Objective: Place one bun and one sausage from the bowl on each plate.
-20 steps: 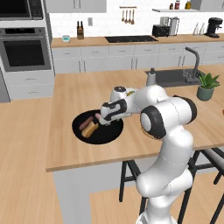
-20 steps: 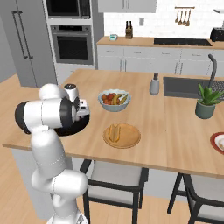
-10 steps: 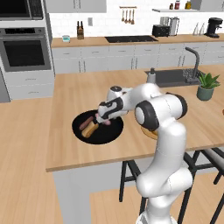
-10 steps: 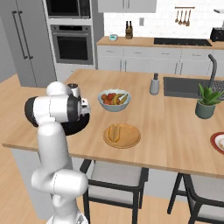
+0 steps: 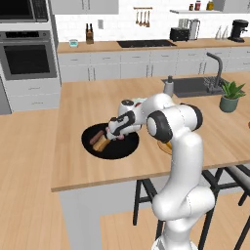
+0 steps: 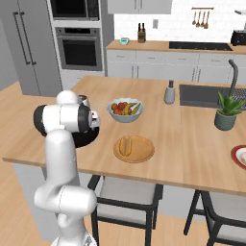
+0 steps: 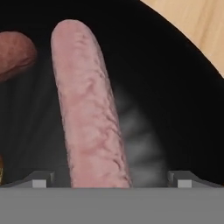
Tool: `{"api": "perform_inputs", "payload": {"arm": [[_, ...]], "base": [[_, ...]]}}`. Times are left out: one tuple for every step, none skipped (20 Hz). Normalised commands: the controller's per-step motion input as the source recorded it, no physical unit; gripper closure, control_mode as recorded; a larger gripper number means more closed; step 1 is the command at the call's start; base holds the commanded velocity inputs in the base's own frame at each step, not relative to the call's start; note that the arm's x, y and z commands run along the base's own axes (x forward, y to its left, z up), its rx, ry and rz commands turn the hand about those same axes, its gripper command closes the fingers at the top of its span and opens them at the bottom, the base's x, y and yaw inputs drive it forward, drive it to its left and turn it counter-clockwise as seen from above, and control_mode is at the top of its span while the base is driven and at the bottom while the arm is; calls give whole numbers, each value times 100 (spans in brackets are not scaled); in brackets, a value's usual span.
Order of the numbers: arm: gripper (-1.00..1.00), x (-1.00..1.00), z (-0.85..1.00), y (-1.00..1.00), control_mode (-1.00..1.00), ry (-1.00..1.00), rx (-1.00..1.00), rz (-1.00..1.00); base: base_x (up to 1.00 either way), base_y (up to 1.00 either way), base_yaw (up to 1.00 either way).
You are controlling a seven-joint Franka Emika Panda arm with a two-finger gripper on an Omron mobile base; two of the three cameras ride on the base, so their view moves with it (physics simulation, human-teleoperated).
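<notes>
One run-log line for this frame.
gripper: open, low in black bowl | target: pink sausage between fingertips, not gripped | tan plate: bun on it

A home kitchen: wall oven (image 5: 27,59), sink (image 5: 195,86), wooden island counter (image 5: 83,102)

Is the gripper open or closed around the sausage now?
Open. The gripper has its fingertips spread wide either side of the sausage, not touching it.

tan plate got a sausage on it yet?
No. The right base view shows the tan plate holding just a bun; the pink sausage lies in the black bowl.
</notes>
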Motion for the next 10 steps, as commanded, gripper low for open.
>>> {"api": "perform_inputs", "payload": {"arm": [[-100, 4, -24, 0, -100, 0, 0, 0], [100, 6, -9, 0, -100, 0, 0, 0], [100, 0, 0, 0, -100, 0, 0, 0], [100, 0, 0, 0, -100, 0, 0, 0], [100, 0, 0, 0, -100, 0, 0, 0], [100, 0, 0, 0, -100, 0, 0, 0], [100, 0, 0, 0, -100, 0, 0, 0], [100, 0, 0, 0, -100, 0, 0, 0], [100, -19, 9, 0, -100, 0, 0, 0], [100, -36, 30, -9, -100, 0, 0, 0]], "base": [[0, 0, 0], [0, 0, 0], [0, 0, 0], [0, 0, 0], [0, 0, 0], [0, 0, 0], [0, 0, 0], [0, 0, 0], [0, 0, 0], [0, 0, 0]]}}
